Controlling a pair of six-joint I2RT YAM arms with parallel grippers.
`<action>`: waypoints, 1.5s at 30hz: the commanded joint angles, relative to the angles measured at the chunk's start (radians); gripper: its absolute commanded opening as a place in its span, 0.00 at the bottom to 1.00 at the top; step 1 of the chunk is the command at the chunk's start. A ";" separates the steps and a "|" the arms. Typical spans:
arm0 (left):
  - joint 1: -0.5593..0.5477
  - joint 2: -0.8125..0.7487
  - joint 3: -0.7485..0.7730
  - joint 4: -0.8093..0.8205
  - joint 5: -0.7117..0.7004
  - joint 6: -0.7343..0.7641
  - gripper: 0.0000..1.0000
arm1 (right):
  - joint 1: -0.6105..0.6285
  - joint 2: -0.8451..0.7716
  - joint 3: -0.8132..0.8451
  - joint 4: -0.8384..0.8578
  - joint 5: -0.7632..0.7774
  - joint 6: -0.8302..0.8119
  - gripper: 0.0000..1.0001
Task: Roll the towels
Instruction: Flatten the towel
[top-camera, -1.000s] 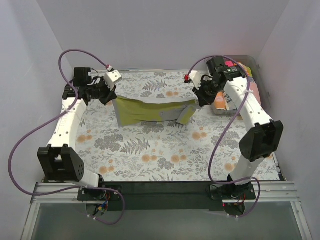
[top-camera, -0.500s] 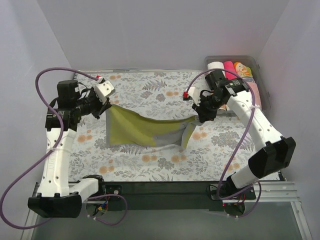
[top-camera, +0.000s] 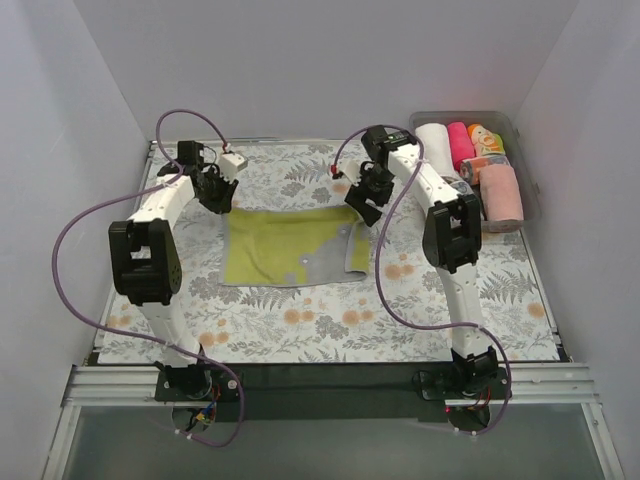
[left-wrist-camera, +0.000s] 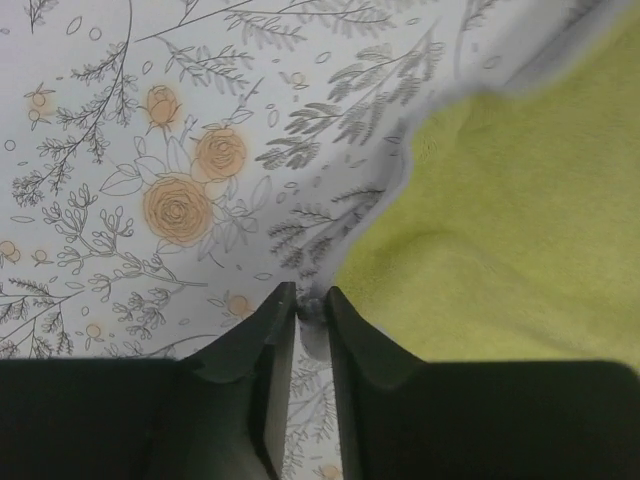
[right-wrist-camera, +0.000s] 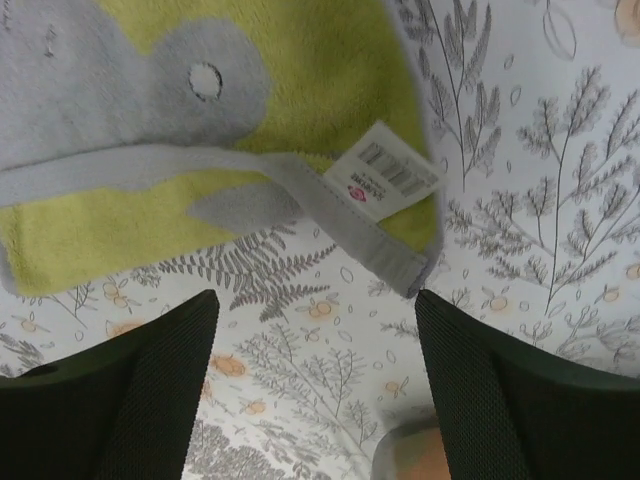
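Towel (top-camera: 280, 245) of fuzzy cloth, smooth table covering (top-camera: 330, 320), clear plastic bin (top-camera: 530, 190)

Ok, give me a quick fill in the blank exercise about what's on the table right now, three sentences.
1. The yellow-green towel lies mostly ____ on the floral covering.
2. The right gripper, over one corner of that towel, is ____.
3. The rolled towels sit in a clear ____ at the table's far right corner.
Missing words: flat; open; bin.
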 joint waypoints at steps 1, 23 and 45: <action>0.049 0.038 0.122 0.012 -0.040 -0.025 0.21 | -0.029 -0.110 0.012 -0.032 0.074 0.006 0.73; 0.055 -0.119 -0.244 -0.129 0.216 -0.023 0.41 | 0.164 -0.141 -0.238 0.118 -0.090 0.211 0.48; 0.064 0.039 -0.301 -0.077 0.018 -0.092 0.14 | 0.219 -0.449 -0.817 0.352 0.292 0.078 0.46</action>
